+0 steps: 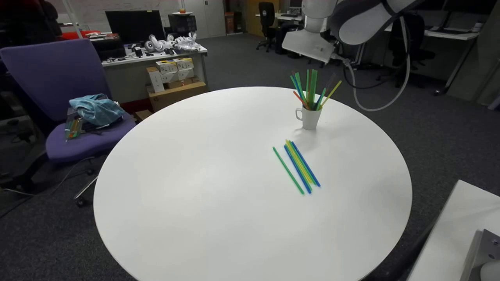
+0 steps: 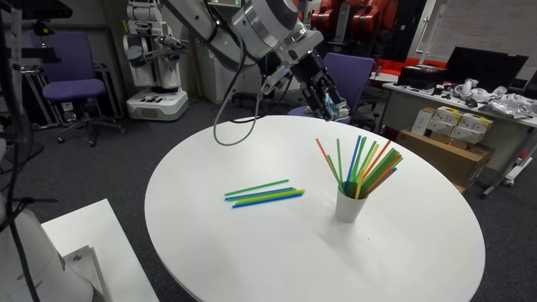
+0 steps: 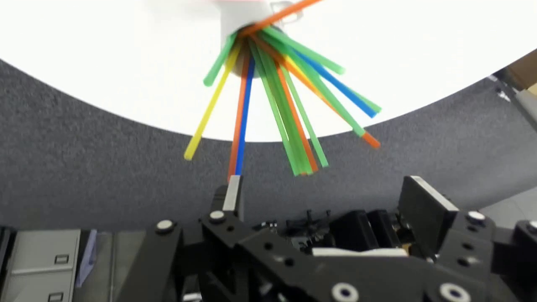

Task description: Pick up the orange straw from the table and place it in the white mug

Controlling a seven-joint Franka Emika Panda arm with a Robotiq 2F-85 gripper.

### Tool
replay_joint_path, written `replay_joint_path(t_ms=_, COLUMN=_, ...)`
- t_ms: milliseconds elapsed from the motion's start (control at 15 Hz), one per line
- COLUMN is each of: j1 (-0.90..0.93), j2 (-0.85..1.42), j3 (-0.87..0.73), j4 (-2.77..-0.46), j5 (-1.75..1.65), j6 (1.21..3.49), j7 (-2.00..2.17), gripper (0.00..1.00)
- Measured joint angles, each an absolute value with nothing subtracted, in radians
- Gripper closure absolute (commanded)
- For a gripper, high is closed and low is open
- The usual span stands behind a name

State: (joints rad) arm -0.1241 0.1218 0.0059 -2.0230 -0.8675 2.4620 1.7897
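The white mug (image 1: pixel 311 120) stands upright on the round white table (image 1: pixel 195 183). It also shows in an exterior view (image 2: pixel 349 209) and at the top of the wrist view (image 3: pixel 230 19). Several orange straws lean in it with green, blue and yellow ones; one orange straw (image 2: pixel 322 150) leans out to one side, also in the wrist view (image 3: pixel 289 12). I cannot tell which is the task's orange straw; none lies on the table. My gripper (image 3: pixel 325 183) is open and empty, above and beyond the mug, near the table's edge. In an exterior view its fingers (image 2: pixel 328 112) are raised.
A loose row of green, blue and yellow straws (image 1: pixel 299 166) lies on the table near the mug; it also shows in an exterior view (image 2: pixel 264 195). A cable loop (image 1: pixel 386 105) hangs from the arm. A purple chair (image 1: pixel 90 136) stands beside the table.
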Motion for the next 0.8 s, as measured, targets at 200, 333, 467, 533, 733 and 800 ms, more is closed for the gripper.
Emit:
replay_joint_path(t_ms=200, j1=-0.123, j2=0.108, j3=0.028, j4=-2.093, j5=-0.627, j6=2.511, j7=1.658, gripper=0.0)
replay_joint_path(t_ms=333, j1=-0.113, j2=0.115, j3=0.049, j4=-2.13, j5=-0.459, j6=2.518, j7=1.558, gripper=0.0)
replay_joint_path(t_ms=467, j1=-0.085, j2=0.136, j3=0.054, j4=-2.15, j5=-0.285, j6=2.518, j7=1.44, gripper=0.0)
replay_joint_path(t_ms=533, j1=-0.071, j2=0.154, j3=0.055, j4=-2.152, j5=-0.197, j6=2.517, j7=1.373, gripper=0.0)
replay_joint_path(t_ms=733, j1=-0.043, j2=0.233, j3=0.064, j4=-2.144, j5=0.043, j6=2.512, j7=1.16, gripper=0.0)
replay_joint_path(t_ms=800, j1=-0.04, j2=0.263, j3=0.069, j4=-2.136, j5=0.113, j6=2.508, j7=1.085, gripper=0.0)
